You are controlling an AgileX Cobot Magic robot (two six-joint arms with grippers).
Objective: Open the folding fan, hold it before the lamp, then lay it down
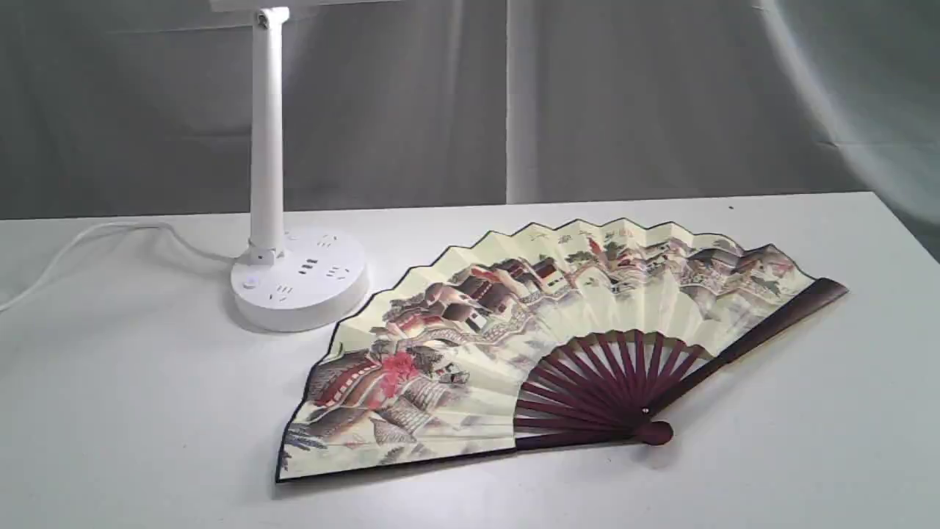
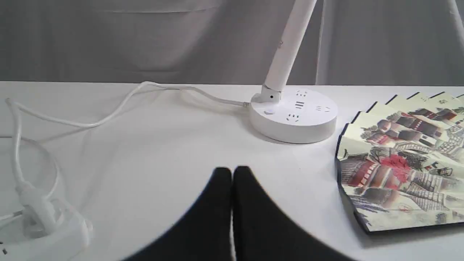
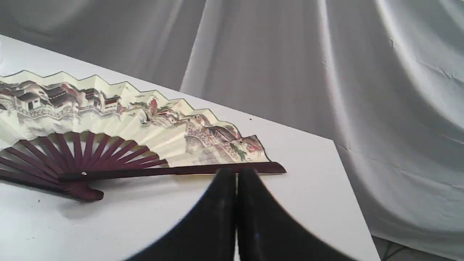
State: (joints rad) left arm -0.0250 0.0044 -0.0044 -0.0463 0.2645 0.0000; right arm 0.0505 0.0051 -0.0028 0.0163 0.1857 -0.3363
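- We judge the folding fan [image 1: 477, 345] light but delicate. The paper leaf would crease or tear, so we would grip the stiff outer rib [image 1: 778, 319] or near the pivot [image 1: 652, 432], never the pleats.
- It looks fully spread, with a cream pleated leaf painted with village houses, a black edge and dark maroon ribs.
- It lies flat on the white table [image 1: 147, 411], its far left edge just beside the base of the lamp [image 1: 297, 283].
- Our left gripper [image 2: 232, 173] and right gripper [image 3: 236, 174] both have their fingers pressed together, holding nothing.
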